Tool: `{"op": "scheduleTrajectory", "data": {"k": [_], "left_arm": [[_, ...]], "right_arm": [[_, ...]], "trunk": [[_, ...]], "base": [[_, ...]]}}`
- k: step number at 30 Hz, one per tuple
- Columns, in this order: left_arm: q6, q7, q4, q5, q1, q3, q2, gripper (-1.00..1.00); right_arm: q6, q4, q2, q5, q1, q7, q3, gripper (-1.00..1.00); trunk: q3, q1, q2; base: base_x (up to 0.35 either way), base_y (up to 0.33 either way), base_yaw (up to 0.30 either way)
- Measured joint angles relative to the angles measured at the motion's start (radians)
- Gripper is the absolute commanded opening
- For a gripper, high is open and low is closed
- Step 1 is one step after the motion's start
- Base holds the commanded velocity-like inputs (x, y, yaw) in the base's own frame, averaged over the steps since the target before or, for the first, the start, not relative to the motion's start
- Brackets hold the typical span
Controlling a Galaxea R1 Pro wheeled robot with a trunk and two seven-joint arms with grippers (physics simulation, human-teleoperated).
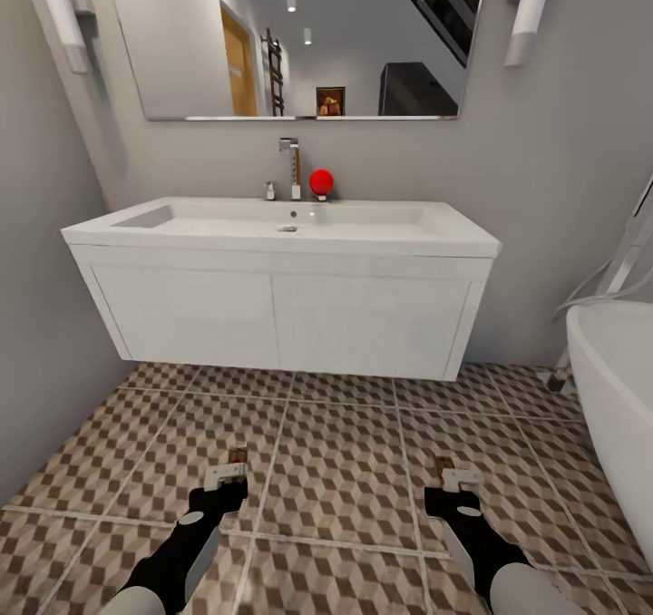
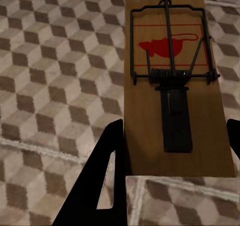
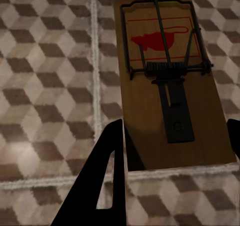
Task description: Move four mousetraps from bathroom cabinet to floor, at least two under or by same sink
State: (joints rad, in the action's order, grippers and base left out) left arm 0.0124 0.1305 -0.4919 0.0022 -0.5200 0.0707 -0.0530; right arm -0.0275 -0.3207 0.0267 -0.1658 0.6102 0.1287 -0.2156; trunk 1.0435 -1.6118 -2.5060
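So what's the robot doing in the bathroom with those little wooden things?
It is carrying two mousetraps, one in each gripper. The left gripper holds one mousetrap and the right gripper holds another mousetrap, both above the patterned bathroom floor. The robot faces the white sink, so it looks ready to set them down near it. Neither is on the tiles yet.

no readable text, red mouse emblem on each mousetrap (image 2: 172,86)
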Motion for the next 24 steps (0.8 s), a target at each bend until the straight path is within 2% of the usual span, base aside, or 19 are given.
{"op": "scheduleTrajectory", "data": {"k": [11, 17, 24], "left_arm": [[0.001, 0.007, 0.004, 0.003, 0.0, 0.002, 0.0, -1.0], [0.002, 0.007, 0.007, 0.001, 0.0, -0.004, -0.001, -1.0], [0.005, 0.007, 0.008, -0.001, 0.0, -0.007, -0.001, -1.0]], "right_arm": [[0.0, 0.001, 0.001, -0.005, 0.0, -0.004, 0.001, -1.0], [-0.009, 0.001, 0.0, -0.002, 0.0, -0.002, -0.001, -1.0], [-0.016, -0.005, 0.001, -0.013, 0.0, 0.057, -0.003, -1.0]], "trunk": [[0.0, 0.0, 0.0], [0.0, 0.0, 0.0], [-0.002, -0.001, 0.0]], "base": [[0.315, 0.003, 0.0], [0.065, 0.0, -0.073], [0.002, 0.0, -0.098]]}}
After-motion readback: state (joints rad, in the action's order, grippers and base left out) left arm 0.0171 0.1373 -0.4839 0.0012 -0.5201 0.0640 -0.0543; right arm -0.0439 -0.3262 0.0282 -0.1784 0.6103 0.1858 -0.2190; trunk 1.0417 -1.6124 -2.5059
